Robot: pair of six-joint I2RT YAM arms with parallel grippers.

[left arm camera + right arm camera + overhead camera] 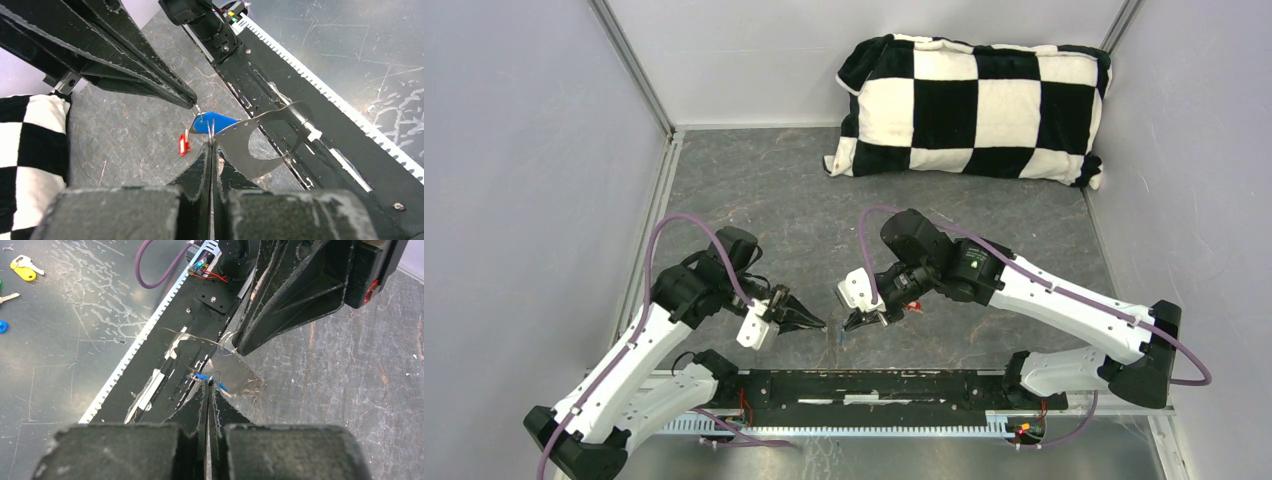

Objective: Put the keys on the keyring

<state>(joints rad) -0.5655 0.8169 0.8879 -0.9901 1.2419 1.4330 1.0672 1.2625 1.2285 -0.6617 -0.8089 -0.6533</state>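
Where the two arms meet just above the near edge of the bench, about midway along it, the left gripper (816,322) and the right gripper (856,323) point at each other with their tips close together but apart. The left gripper's jaws are pressed together, and its wrist view shows them pinching the keyring (234,142) at a thin wire loop. From there the grey band curls away toward the black rail (874,385) that runs along the near edge, hanging in the air as a floppy, partly see-through loop with a row of fine dots along one margin. The right gripper's jaws are likewise fully closed. They appear to clamp the blue key (214,122) by its thin metal blade, with the blue head sticking out past the tips and a small gap between it and the left fingertips. Whether the key's hole is already threaded on the wire cannot be told. The red key (184,145) lies flat on the bench by itself, just beyond the two grippers and near the right wrist, touching neither the keyring nor any finger. A black-and-white chequered pillow (969,105) rests at the far edge of the bench, toward the far right corner and well apart from the work. Past the rail, on the scratched metal sheet (60,340), lies a yellow-headed key (23,272).
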